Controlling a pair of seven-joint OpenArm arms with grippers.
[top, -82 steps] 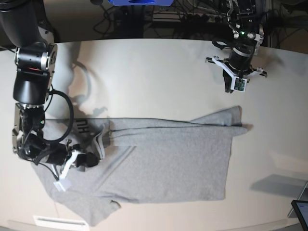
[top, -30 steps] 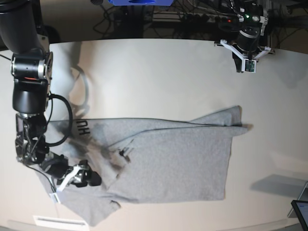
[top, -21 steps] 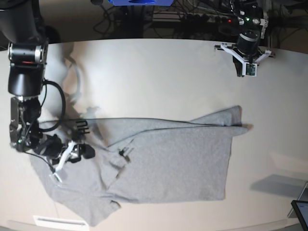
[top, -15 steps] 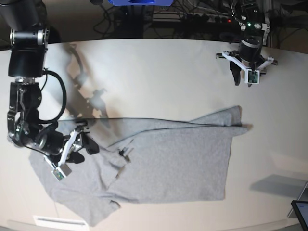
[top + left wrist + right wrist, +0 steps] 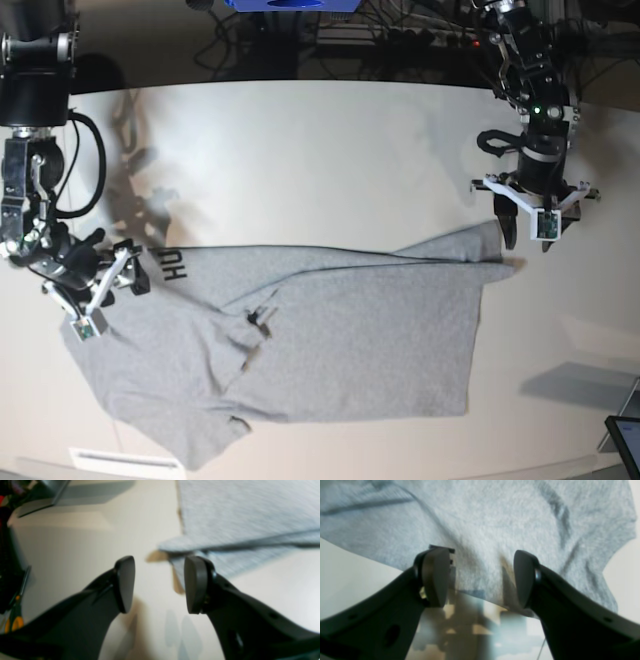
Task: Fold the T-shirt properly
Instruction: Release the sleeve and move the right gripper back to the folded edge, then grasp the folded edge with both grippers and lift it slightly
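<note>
Both grippers stand spread and empty; the base view and the right wrist view show black letters [image 5: 170,265] on the heather-grey cotton T-shirt [image 5: 340,335], just beside the right gripper [image 5: 103,283], while the left gripper [image 5: 158,585] hovers beside a blurred hem corner.

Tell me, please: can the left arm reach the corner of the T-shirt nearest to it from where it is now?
Probably yes. The left gripper hangs with jaws apart just beside the raised corner of the T-shirt, and only bare table lies between them. In the left wrist view nothing blocks the way.

2 black arms, each with white brackets at the wrist. The left arm [image 5: 528,90] shows a green light. The right arm [image 5: 35,110] has a silver band and looping black cables.
</note>
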